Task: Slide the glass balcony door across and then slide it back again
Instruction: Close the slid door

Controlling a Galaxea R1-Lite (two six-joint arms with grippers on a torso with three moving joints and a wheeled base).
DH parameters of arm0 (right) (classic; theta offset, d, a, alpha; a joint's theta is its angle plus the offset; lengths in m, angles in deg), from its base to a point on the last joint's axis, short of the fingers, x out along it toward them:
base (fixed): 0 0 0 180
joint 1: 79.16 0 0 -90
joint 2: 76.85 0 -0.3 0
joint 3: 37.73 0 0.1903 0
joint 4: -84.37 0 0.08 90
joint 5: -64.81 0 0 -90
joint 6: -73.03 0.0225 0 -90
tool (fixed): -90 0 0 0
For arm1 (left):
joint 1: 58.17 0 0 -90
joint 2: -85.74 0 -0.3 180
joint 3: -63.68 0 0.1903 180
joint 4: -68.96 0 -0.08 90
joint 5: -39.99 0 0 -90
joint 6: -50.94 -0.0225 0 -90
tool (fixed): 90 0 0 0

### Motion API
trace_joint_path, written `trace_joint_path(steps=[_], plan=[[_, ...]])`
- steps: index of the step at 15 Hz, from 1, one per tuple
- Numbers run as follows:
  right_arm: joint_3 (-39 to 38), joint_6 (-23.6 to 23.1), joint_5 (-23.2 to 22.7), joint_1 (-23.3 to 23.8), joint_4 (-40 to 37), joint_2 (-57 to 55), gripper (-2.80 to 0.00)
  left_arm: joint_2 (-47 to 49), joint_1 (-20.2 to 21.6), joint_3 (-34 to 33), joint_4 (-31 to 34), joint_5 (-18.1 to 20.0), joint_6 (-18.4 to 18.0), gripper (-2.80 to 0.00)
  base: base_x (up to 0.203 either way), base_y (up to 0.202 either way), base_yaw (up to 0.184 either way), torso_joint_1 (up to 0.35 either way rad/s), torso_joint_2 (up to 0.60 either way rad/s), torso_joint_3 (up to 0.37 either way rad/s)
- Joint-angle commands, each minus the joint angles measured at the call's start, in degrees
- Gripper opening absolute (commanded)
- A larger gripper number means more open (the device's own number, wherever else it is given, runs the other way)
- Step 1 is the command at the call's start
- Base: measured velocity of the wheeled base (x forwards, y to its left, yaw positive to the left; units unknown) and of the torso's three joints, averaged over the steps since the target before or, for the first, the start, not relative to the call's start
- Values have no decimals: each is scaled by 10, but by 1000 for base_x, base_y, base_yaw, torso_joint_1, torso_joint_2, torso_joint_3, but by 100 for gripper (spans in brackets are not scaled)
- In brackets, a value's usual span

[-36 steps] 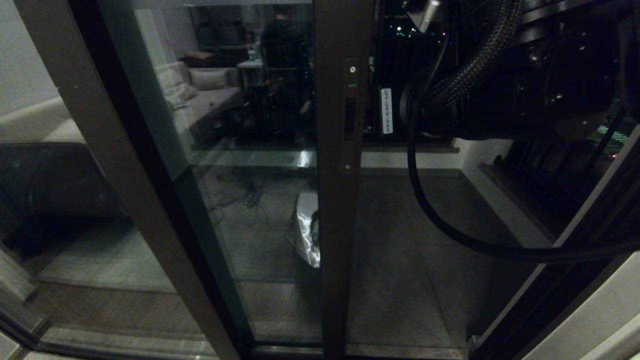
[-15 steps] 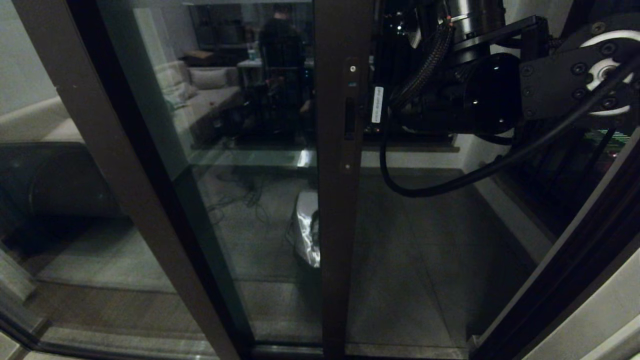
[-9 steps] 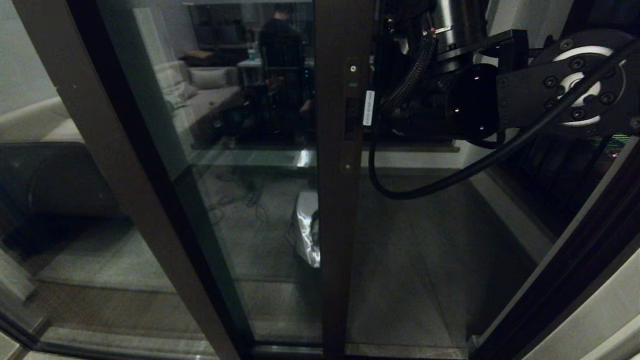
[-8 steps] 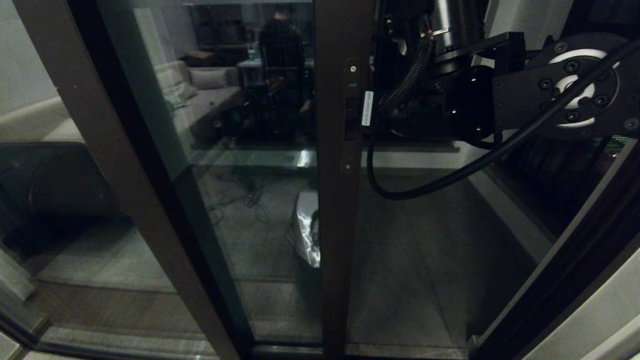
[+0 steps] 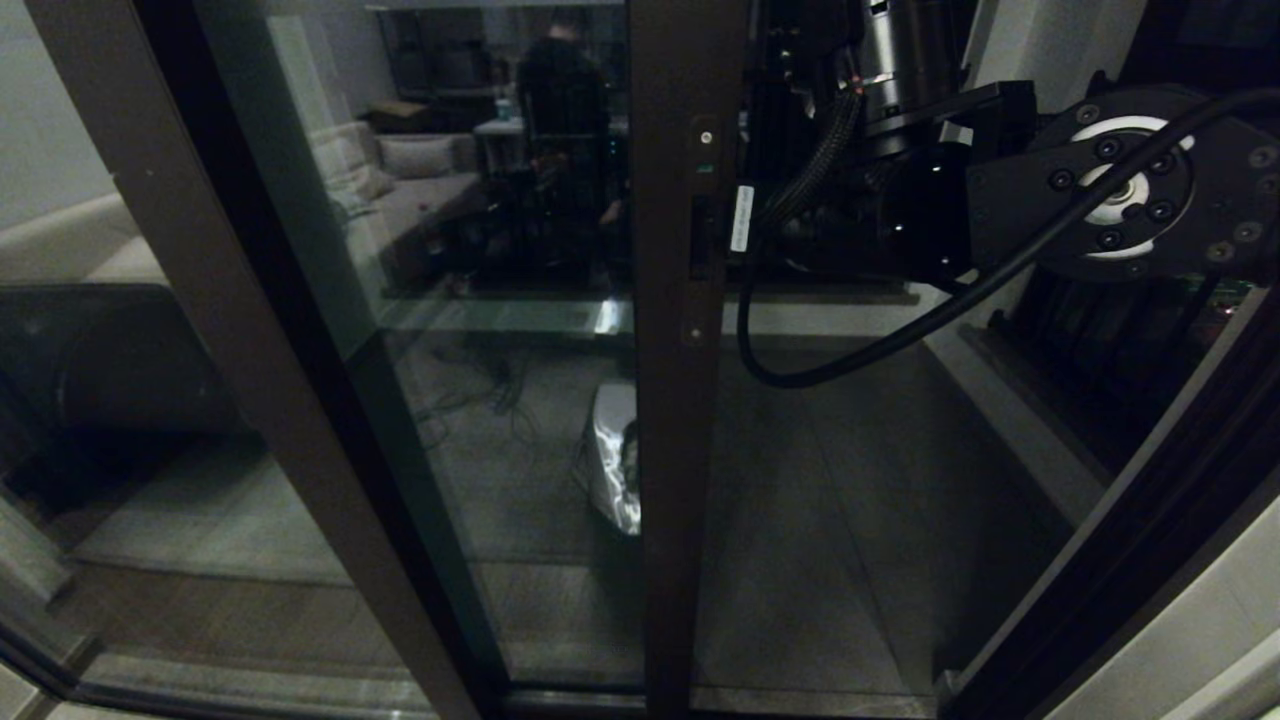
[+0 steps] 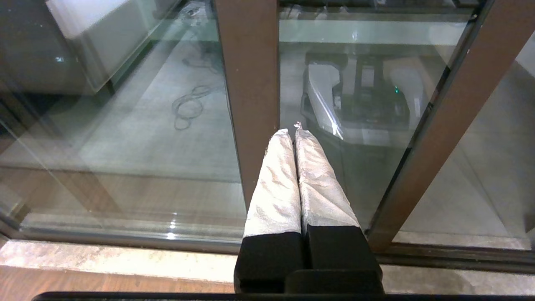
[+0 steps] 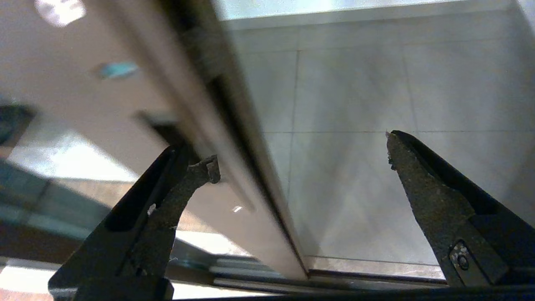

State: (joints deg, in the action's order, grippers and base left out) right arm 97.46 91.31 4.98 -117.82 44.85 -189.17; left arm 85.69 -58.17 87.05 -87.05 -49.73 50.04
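Note:
The glass balcony door [image 5: 520,420] stands partly slid open, with a gap to the right of its dark brown stile [image 5: 685,430]. The narrow black handle slot [image 5: 700,237] sits at my right arm's [image 5: 920,210] height. In the right wrist view my right gripper [image 7: 301,152] is open and straddles the stile's edge [image 7: 234,125]. One fingertip [image 7: 209,167] is at the handle recess [image 7: 163,125]; the other [image 7: 397,154] hangs over the balcony floor. My left gripper [image 6: 292,133] is shut on nothing, low down, pointing at the glass beside a brown post [image 6: 250,92].
Black barred railings [image 5: 790,120] and a low white wall [image 5: 830,318] close the balcony behind the gap. The right door jamb [image 5: 1130,550] slants close to my right arm. A black cable [image 5: 800,378] loops under the wrist. The floor track [image 7: 376,274] runs below.
My right arm has swung left from the side of the opening until its gripper reached the stile at handle height. The door stands where it was.

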Motion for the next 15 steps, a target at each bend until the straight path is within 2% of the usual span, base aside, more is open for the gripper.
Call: trace_joint_path(steps=[1,15], plan=[[1,0,1,17,4,-4,0,0,1,-1,0,0,0,-280,0,0,0,0,0,0],[-15,-2,2,47,9,10,0,0,1,-1,0,0,0,-280,0,0,0,0,0,0]])
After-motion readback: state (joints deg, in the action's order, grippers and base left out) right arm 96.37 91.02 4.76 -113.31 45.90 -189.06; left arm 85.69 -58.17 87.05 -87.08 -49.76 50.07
